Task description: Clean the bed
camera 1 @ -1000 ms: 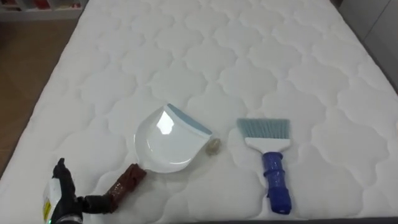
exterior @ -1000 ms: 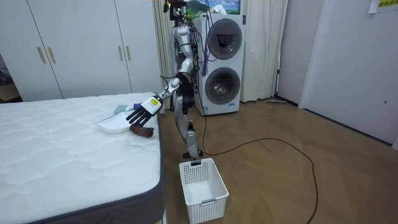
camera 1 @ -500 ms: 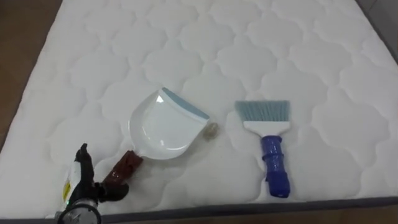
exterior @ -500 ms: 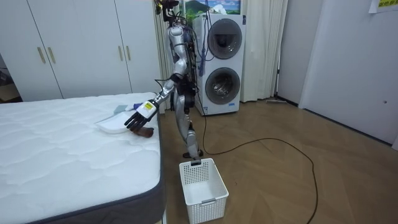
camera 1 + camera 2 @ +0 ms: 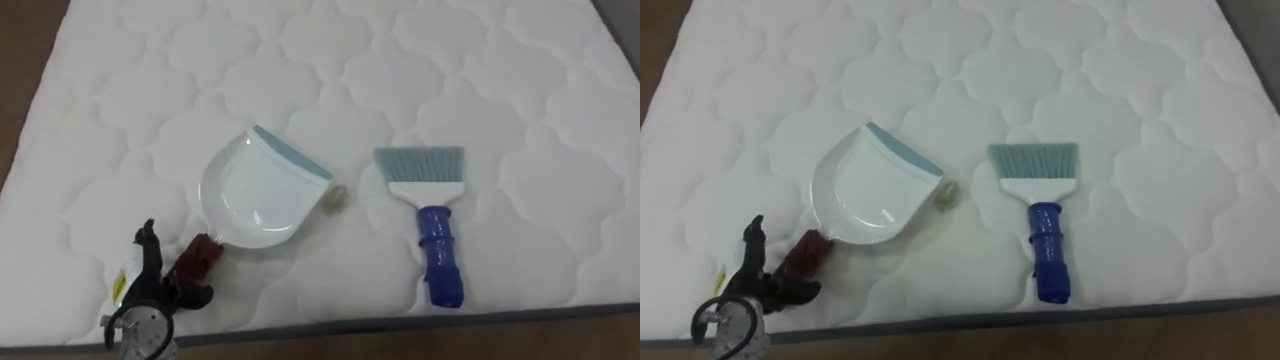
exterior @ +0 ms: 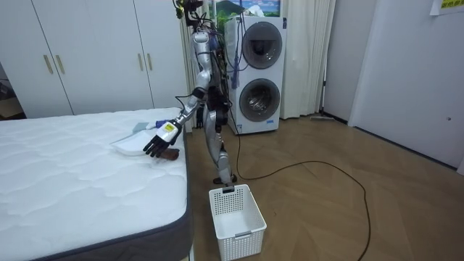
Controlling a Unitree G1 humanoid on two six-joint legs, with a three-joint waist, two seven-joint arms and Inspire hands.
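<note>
At the near edge of the bed (image 5: 500,80), low on the robot's left, the left hand (image 5: 150,295) sits over the white quilted mattress. Its fingers are loosely spread rather than curled, and the thumb points out to the right. The end of the brown handle (image 5: 198,260) lies between thumb and fingers (whether they actually touch it cannot be told).

From the hand, the handle runs up and to the right into the white dustpan (image 5: 255,195). The dustpan lies flat just beyond the hand, with its blue-grey lip on the far right side. Just past that lip, touching or nearly touching it, is a small pale scrap (image 5: 335,198). Further right of the hand, well apart from it, a brush (image 5: 432,215) lies flat. Its blue grip points toward the near edge and its pale blue bristles point away.

In the room view the robot stands upright at the side of the bed, its left arm reaching down over the mattress. A white basket (image 6: 235,210) stands on the floor near its feet. Stacked washing machines (image 6: 257,72) and white wardrobe doors (image 6: 87,51) stand behind.
</note>
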